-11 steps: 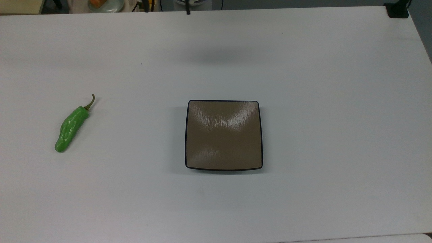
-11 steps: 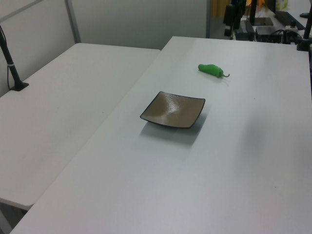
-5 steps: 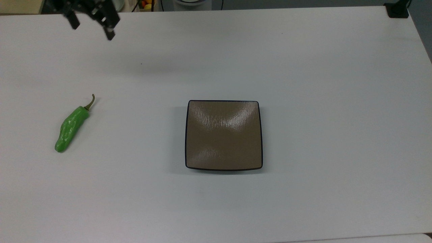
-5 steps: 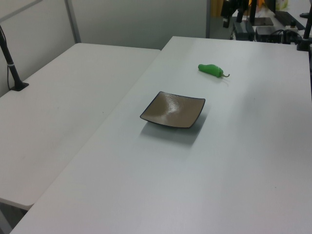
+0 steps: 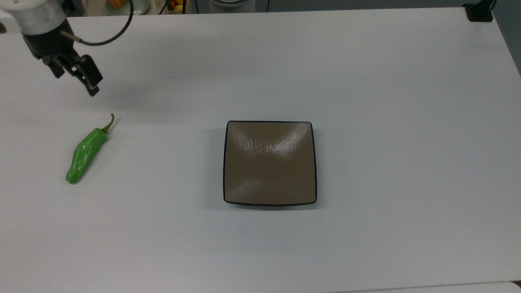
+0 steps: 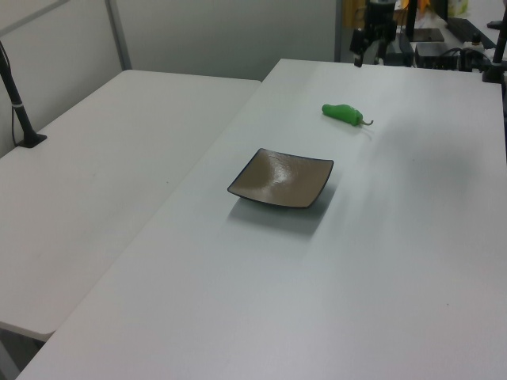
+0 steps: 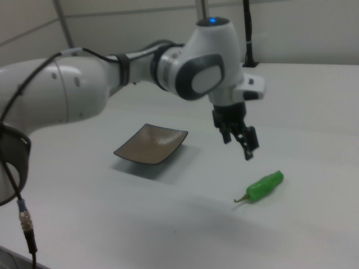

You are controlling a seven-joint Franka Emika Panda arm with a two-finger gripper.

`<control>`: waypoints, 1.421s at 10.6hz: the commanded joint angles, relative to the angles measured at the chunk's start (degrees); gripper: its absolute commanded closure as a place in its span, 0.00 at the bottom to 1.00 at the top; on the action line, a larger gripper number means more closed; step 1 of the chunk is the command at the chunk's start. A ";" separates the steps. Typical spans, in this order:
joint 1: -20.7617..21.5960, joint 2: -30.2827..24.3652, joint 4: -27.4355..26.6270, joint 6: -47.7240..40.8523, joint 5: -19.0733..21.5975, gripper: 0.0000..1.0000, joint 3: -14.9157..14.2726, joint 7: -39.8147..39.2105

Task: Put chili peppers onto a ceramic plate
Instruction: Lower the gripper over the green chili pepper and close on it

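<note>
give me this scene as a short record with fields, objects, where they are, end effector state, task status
pepper: glossy bright-green bumpy chili pepper with a brownish curved stem, lying on the white table, at the top view's left, apart from the plate
plate: square shallow glossy brown ceramic plate with a thin dark rim, near the table's middle, nothing on it
end effector: black two-finger end effector, open, holding nothing, above the table, beyond the pepper's stem end in the top view
contact: none between end effector and pepper
task status: pepper not yet grasped, not yet on plate
</note>
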 commanded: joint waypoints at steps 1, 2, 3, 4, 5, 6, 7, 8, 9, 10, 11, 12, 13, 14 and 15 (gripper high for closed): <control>-2.02 4.92 1.59 5.44 -0.06 0.00 -0.29 -1.11; -2.11 6.85 1.42 8.77 0.02 0.00 -0.29 -1.02; -2.02 8.61 1.33 11.85 0.11 0.00 -0.29 -0.94; -1.76 10.28 1.07 14.14 0.11 0.00 -0.21 -0.85; -1.15 11.78 0.98 15.82 0.03 0.00 -0.12 -0.93; -0.88 12.84 0.97 17.14 -0.06 0.00 0.06 -1.20; -0.88 13.72 0.10 18.90 -0.06 0.00 0.23 -1.20; -0.88 14.16 -0.51 21.26 -0.24 0.00 0.23 -1.20; -0.88 14.95 -0.69 22.85 -0.06 0.00 0.23 -0.85; -0.79 15.74 -0.78 23.91 -0.06 0.00 0.23 -1.11; -0.79 16.19 -0.78 24.10 -0.32 0.00 0.23 -1.11; -0.71 17.23 -0.87 24.27 -0.50 0.00 0.23 -1.20; -0.10 17.77 -0.87 25.15 -0.59 0.00 0.23 -1.20; 0.08 18.12 -0.96 26.29 -0.50 0.00 0.23 -1.11; 0.09 18.12 -1.48 26.73 -0.41 0.00 0.23 -1.11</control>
